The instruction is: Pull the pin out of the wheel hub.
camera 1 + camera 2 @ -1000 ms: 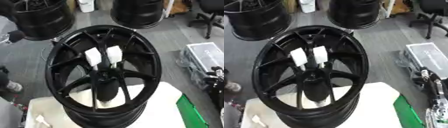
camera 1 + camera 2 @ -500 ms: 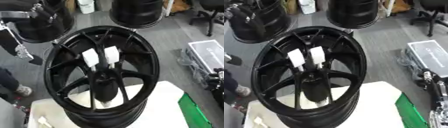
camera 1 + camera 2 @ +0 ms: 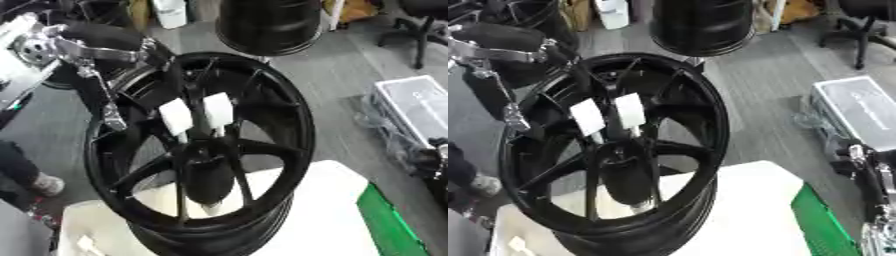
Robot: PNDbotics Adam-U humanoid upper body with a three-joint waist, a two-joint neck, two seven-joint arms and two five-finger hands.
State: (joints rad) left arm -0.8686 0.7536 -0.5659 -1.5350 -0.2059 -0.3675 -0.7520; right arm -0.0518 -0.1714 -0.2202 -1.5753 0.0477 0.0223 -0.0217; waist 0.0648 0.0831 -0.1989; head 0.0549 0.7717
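The left hand (image 3: 105,45) shows at the upper left of the frame. Some of its fingers are hard to separate from the black rim behind them, so whether they are spread, curled or holding anything cannot be told. A black and silver finger reaches down from the hand to a small bright tip against the left inner wall of the wheel. Another finger of the hand is long, black and silver, and a round silver joint sits at the far upper-left corner — the arm comes in from there, slanting down and to the right toward the wheel's top-left rim.

The wheel hub (image 3: 203,159) lies at the middle of the frame, in the centre of a large black spoked wheel (image 3: 289,120) that is tilted with its open face toward the camera. It rests on a white table (image 3: 324,215) at the lower part of the frame. Two white blocks on short white stems sit side by side just above the hub, against the spokes — a pin cannot be made out among the dark parts there.

The right hand (image 3: 868,165) appears only at the right edge of both views, dark and silver, its fingers not readable.

A green strip (image 3: 389,225) runs along the table's right side. A clear box (image 3: 411,107) lies on the grey floor at the right, and another black wheel (image 3: 267,25) stands at the top centre.
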